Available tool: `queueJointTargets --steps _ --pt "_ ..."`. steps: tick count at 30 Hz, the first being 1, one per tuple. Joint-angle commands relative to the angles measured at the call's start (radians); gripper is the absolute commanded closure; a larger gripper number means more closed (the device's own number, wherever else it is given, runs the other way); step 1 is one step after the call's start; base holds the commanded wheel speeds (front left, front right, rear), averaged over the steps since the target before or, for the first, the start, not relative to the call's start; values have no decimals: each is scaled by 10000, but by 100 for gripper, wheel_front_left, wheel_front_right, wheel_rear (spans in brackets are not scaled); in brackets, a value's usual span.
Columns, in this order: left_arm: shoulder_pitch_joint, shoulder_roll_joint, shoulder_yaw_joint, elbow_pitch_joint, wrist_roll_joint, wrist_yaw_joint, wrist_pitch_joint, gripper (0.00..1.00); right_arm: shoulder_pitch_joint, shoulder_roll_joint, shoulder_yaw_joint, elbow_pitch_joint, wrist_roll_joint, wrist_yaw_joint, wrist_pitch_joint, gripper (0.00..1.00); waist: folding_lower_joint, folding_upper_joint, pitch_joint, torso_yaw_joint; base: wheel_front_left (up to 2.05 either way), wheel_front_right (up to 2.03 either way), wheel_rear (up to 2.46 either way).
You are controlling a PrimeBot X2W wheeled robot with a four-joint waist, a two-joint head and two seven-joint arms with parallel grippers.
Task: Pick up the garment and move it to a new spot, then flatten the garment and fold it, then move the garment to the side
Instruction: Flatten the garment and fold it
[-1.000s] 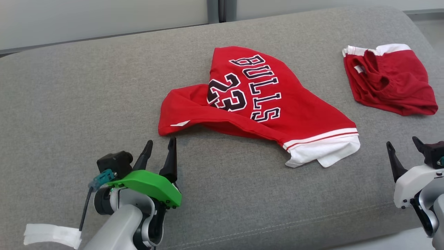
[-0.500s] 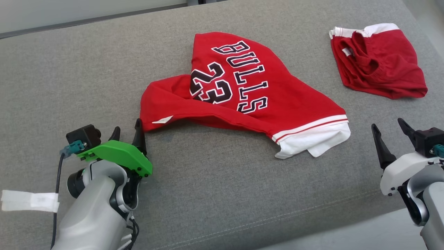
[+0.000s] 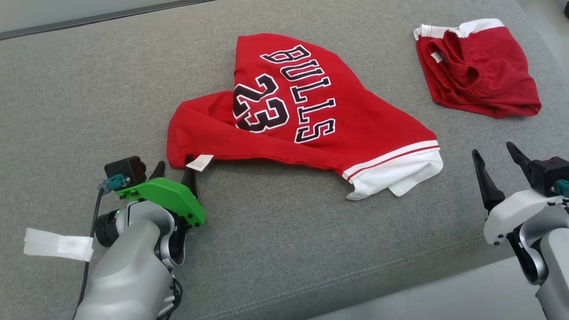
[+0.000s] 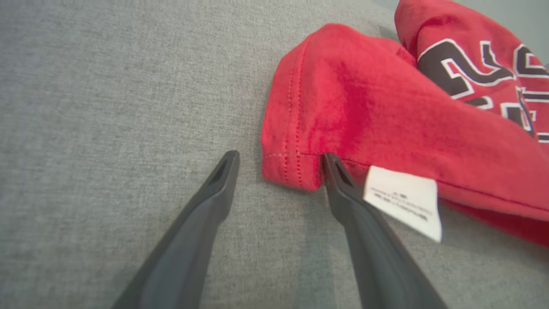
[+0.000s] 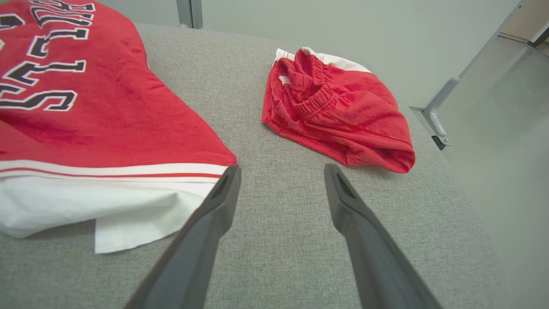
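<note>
Red jersey [image 3: 355, 129] sits crumpled mid-frame in the head view on the grey worktop [image 3: 284, 249], and at lower left the left pincer [image 3: 174, 169] is spread at its hem corner. The left wrist view adds the detail: that corner lies between the fingers, one tip right at the hem under the white tag [image 4: 403, 199]. Lower right, the right pincer [image 3: 493, 149] gapes wide and clear of cloth, while its wrist view picks out the elastic waistband on the red shorts [image 5: 343, 116].
</note>
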Motion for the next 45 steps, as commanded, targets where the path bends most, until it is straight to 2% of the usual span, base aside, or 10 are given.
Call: queueJointTargets --steps 1,4,5,13,23,36,37,38,39,45 --pt "-173 -40 -5 118 125 -50 -91 15 123 5 -43 -49 0 -18 12 0 0 -1 9 -1 0 0 0" --pt "-320 -63 -75 338 252 -168 -318 96 95 54 -61 -60 -20 -18 -8 0 0 -1 13 -4 0 0 0" --pt "-361 -79 -113 425 314 -225 -364 100 90 73 -66 -46 -26 -18 -23 0 0 -1 4 1 0 0 0" --pt "-668 141 -66 322 980 -286 -704 100 213 202 -220 99 -81 -18 -118 0 0 -1 -222 354 0 0 0" --pt "1522 659 1130 -2715 2444 298 -706 100 577 386 -395 207 -88 -18 -201 0 0 -1 -732 1226 0 0 0" --pt "4254 30 2149 -3776 2932 616 -709 100 835 544 -210 145 -72 -18 -76 0 0 -1 -1179 1622 0 0 0" --pt "4315 -40 2162 -3651 2940 568 -709 85 847 553 -190 146 -68 -18 -67 0 0 -1 -1212 1613 0 0 0" --pt "4360 -105 2143 -3507 2946 516 -709 52 865 571 -178 148 -52 -18 -62 0 0 -1 -1249 1606 0 0 0" --pt "4383 -161 2114 -3362 2942 448 -709 0 904 583 -174 146 -40 -18 -56 0 0 -1 -1285 1600 0 0 0" --pt "4513 -247 2094 -2799 2998 98 -709 0 1165 651 -213 143 -7 -18 -38 0 0 -1 -1542 1645 0 0 0"
